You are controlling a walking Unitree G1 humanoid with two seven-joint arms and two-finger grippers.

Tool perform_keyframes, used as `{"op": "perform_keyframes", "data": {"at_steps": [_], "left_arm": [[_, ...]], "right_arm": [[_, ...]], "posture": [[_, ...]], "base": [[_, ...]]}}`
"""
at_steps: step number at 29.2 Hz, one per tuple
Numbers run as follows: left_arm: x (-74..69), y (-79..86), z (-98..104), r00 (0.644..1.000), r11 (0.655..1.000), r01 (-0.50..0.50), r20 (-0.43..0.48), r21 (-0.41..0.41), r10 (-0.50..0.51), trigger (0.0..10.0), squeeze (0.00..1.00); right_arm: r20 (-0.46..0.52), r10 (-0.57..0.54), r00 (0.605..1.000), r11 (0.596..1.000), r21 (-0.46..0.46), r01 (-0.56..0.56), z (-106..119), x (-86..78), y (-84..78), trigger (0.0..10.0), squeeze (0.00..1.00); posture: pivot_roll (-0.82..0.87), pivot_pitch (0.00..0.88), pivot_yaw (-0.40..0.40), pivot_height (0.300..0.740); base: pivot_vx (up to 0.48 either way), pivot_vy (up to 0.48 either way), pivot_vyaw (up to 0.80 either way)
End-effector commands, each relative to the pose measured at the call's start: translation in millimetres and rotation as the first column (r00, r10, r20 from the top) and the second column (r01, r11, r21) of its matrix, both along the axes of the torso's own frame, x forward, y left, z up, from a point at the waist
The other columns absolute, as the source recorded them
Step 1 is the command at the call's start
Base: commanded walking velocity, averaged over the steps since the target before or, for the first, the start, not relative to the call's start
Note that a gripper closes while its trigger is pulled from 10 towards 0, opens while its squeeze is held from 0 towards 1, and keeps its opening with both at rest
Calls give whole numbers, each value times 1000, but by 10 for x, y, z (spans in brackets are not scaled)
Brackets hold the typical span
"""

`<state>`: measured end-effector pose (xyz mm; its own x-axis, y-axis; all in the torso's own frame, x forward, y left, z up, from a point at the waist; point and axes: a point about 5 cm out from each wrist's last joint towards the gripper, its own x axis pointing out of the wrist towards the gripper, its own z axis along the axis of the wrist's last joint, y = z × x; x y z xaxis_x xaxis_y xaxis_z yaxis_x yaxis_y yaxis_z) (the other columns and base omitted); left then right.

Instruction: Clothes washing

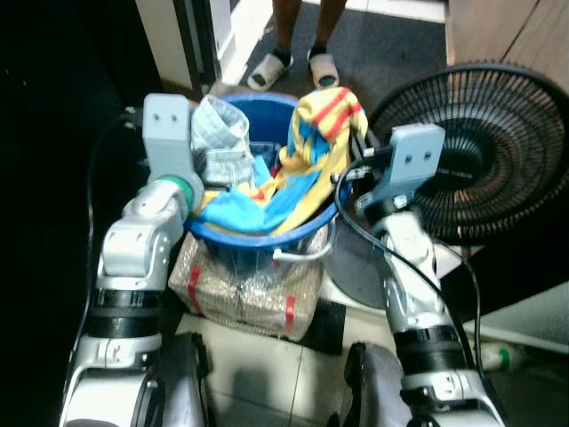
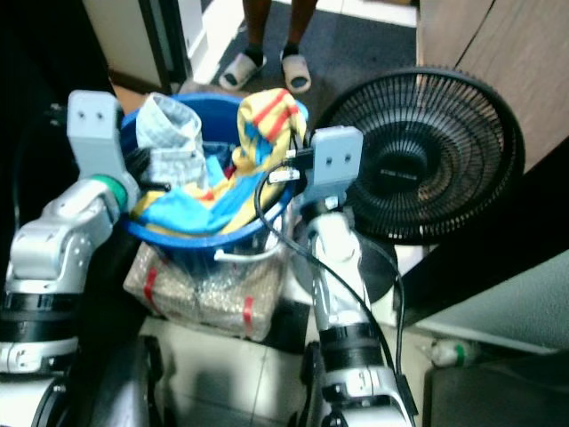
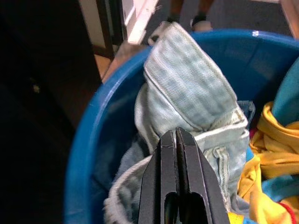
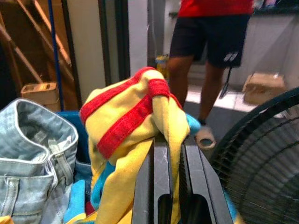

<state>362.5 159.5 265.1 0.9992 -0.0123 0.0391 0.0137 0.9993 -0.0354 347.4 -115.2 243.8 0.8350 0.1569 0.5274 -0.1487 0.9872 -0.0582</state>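
A blue basin full of clothes rests on a plastic-wrapped bundle right in front of me. Light denim jeans stand up at its left side. My left gripper is shut, its tips against the denim with nothing visible between the fingers. A yellow garment with red bands rises over the basin's right rim. My right gripper is shut on it, with the cloth draped down between its fingers. More yellow and blue clothes fill the middle of the basin.
A black floor fan stands close on the right, beside my right arm. A person in slippers stands just beyond the basin on a dark mat. Dark furniture closes off the left. Pale tiled floor lies between my legs.
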Motion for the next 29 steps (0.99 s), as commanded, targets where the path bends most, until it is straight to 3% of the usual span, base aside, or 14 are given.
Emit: {"op": "perform_keyframes", "data": {"at_steps": [1, 9, 28, 29], "left_arm": [[-50, 19, 9, 999, 1000, 8, 46, -29, -7, 10000, 0], [-107, -131, 153, 984, 996, 87, 156, -24, -82, 10000, 0], [-95, -173, 171, 978, 994, 94, 189, -49, -83, 10000, 0], [-97, -196, 140, 980, 994, 98, 180, -46, -88, 10000, 0]], "right_arm": [[31, -51, 998, 999, 8, 51, 16, -83, -67, 10000, 0], [62, -119, 991, 992, -20, 121, 7, -172, -73, 10000, 0], [50, -134, 990, 990, -46, 136, 0, -151, -55, 10000, 0], [2, -152, 988, 987, -50, 152, -41, -107, -93, 10000, 0]], "posture": [[137, 44, 28, 485], [122, 0, 21, 485], [119, 0, 6, 455], [119, 0, 7, 465]], "base": [[0, 0, 0], [0, 0, 0], [0, 0, 0], [0, 0, 0]]}}
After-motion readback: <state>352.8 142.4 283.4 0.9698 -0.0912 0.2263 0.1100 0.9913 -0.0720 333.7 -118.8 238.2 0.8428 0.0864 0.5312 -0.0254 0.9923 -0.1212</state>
